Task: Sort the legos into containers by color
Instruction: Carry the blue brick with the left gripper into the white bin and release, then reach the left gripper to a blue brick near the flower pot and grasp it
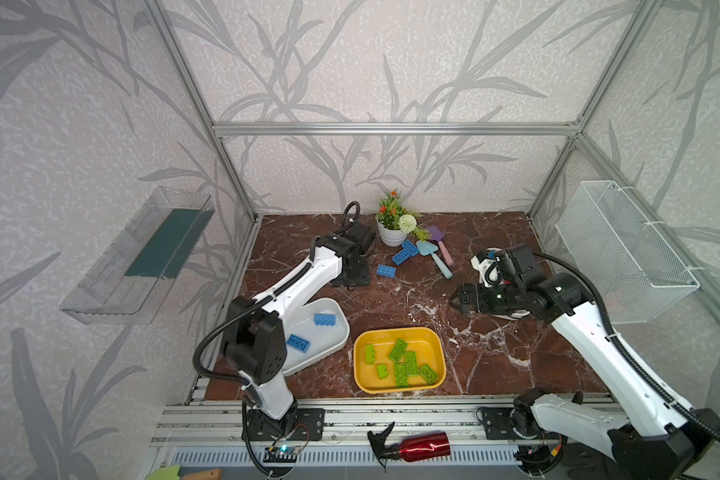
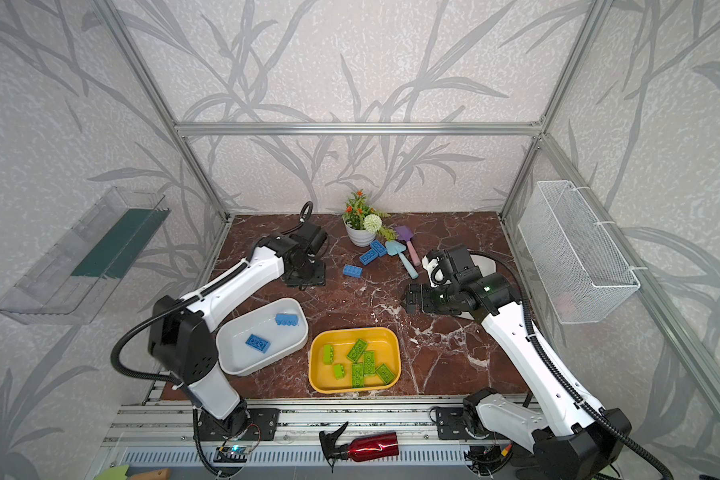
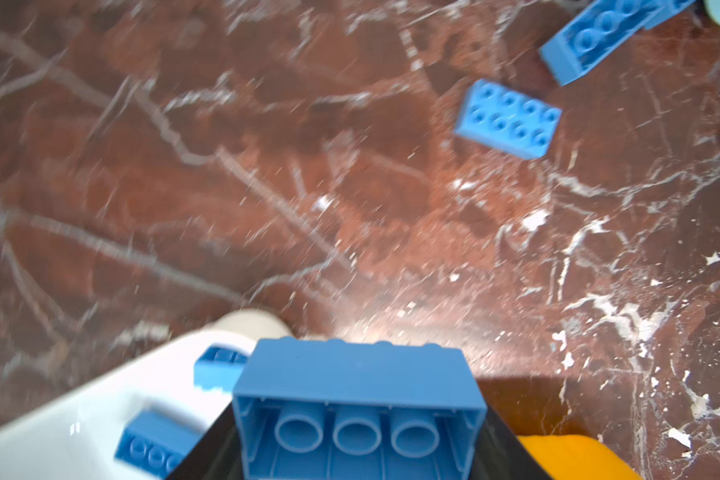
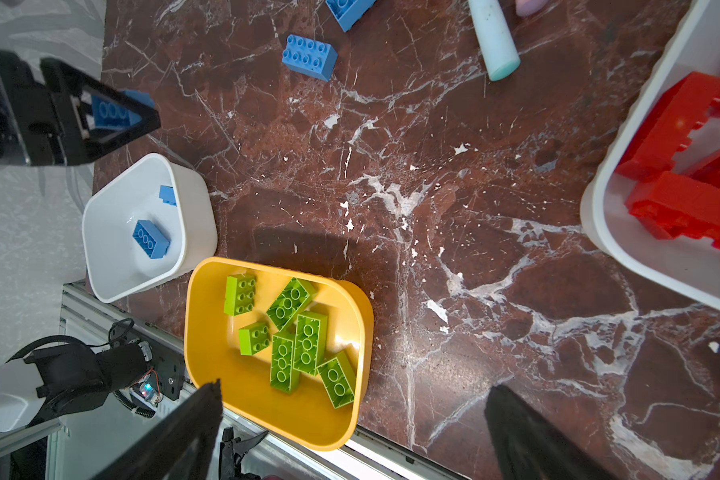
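My left gripper (image 3: 358,436) is shut on a blue lego (image 3: 356,374), hollow underside toward the camera; the right wrist view shows the same gripper (image 4: 113,112) above the table, just behind the white container (image 1: 308,340) that holds two blue legos (image 1: 298,343). Three more blue legos lie on the table: one alone (image 1: 386,271) and two by the flower pot (image 1: 400,257). The yellow container (image 1: 433,345) holds several green legos (image 1: 398,350). Red legos (image 4: 678,208) fill another white container (image 4: 661,266). My right gripper (image 1: 454,300) hangs open and empty over the middle.
A white flower pot (image 1: 391,235) stands at the back, with a teal shovel (image 1: 435,259) and a purple shovel (image 1: 443,245) beside it. A wire basket (image 1: 624,249) hangs on the right wall, a clear tray (image 1: 142,257) on the left. A red spray bottle (image 1: 420,446) lies in front.
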`<state>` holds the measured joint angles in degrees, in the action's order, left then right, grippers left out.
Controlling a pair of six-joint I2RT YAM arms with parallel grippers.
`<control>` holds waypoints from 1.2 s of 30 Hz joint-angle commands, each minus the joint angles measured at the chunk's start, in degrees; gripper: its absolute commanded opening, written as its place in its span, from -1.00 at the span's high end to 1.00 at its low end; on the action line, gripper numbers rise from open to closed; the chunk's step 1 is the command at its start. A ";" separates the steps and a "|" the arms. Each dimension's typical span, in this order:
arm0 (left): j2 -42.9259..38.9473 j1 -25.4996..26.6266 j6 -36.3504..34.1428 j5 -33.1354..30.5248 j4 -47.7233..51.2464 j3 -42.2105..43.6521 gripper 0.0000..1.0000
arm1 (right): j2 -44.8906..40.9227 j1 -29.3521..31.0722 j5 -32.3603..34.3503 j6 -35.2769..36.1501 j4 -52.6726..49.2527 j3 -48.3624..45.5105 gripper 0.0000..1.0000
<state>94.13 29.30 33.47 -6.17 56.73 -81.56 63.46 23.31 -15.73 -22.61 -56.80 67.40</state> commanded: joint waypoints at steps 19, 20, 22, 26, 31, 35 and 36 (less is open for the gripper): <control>-19.74 -0.53 13.94 -6.67 2.00 25.07 -0.98 | -10.60 0.51 -2.25 -1.44 1.36 -7.85 -0.98; -19.06 -0.50 13.23 -6.78 2.17 23.44 -0.98 | -10.89 0.51 -2.04 -1.55 1.06 -7.81 -0.98; -17.45 -0.51 10.46 -5.92 1.08 19.62 -0.98 | -11.60 0.51 -1.38 -1.73 0.53 -7.93 -0.98; -12.70 -0.40 5.25 -3.24 -3.92 12.39 -0.98 | -12.46 0.51 0.10 -1.82 -0.93 -7.52 -0.98; -1.91 0.55 -0.99 -2.96 -5.48 0.63 -0.91 | -12.66 0.47 1.72 -1.98 -2.97 -6.28 -0.98; 7.03 2.82 -6.31 -3.53 -5.06 -8.30 -0.90 | -12.31 0.51 3.01 -2.16 -4.29 -5.07 -0.98; 9.37 3.77 -7.69 -4.70 -4.79 -10.56 -0.91 | -12.15 0.51 3.39 -2.22 -4.65 -4.82 -0.98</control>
<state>99.79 31.14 31.81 -9.28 51.53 -87.85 51.35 23.64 -14.02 -24.45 -59.05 60.42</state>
